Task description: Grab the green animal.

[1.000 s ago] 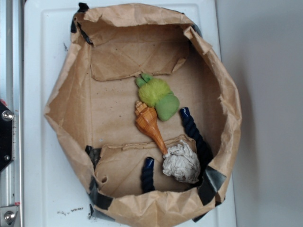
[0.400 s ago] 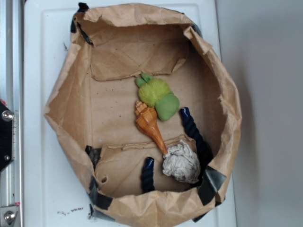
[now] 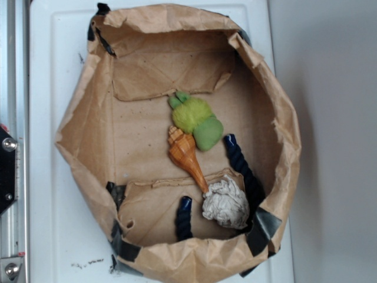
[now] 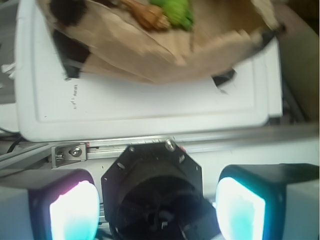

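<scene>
The green animal [image 3: 197, 121], a fuzzy lime-green plush with a paler lobe, lies in the middle of an open brown paper bag [image 3: 76, 124]. It touches the wide end of an orange-brown seashell [image 3: 185, 155]. In the wrist view only its edge shows at the top, the green animal [image 4: 175, 10] beside the seashell [image 4: 147, 16]. My gripper [image 4: 157, 192] is open, its two glowing fingers [image 4: 75, 210] wide apart with nothing between them. It hangs outside the bag, far from the toy, and does not show in the exterior view.
A crumpled grey-white paper ball [image 3: 225, 203] sits by the shell's tip. Dark blue rope handles [image 3: 240, 162] lie inside the bag. The bag rests on a white board [image 3: 44, 88]. A metal rail [image 3: 12, 71] and the black robot mount [image 4: 152, 175] border it.
</scene>
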Tool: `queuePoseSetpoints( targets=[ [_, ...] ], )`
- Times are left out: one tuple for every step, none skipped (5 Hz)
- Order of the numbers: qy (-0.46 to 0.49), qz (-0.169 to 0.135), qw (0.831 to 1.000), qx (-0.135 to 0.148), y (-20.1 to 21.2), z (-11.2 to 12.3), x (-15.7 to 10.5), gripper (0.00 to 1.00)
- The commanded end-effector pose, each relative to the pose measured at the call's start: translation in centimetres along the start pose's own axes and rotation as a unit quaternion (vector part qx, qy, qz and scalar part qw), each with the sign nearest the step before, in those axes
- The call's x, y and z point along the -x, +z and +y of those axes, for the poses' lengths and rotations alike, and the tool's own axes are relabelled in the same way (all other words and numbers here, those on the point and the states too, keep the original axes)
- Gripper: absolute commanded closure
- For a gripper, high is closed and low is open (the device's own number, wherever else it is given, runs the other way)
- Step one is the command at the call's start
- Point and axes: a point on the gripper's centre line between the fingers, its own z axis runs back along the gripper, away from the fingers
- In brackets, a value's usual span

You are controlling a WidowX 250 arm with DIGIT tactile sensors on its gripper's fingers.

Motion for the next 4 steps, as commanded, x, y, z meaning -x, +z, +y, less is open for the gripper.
queuePoseSetpoints(
  targets=[
    [0.040,0.003,0.999,0.003,-1.3,1.9,-5.1,0.00],
    [0.037,-0.005,0.999,0.013,-2.2,2.8,-7.7,0.00],
    [-0.004,-0.021,0.999,0.033,-3.1,3.5,-9.3,0.00],
    [-0.086,-0.065,0.992,0.062,-4.8,4.4,-10.3,0.00]
  ],
)
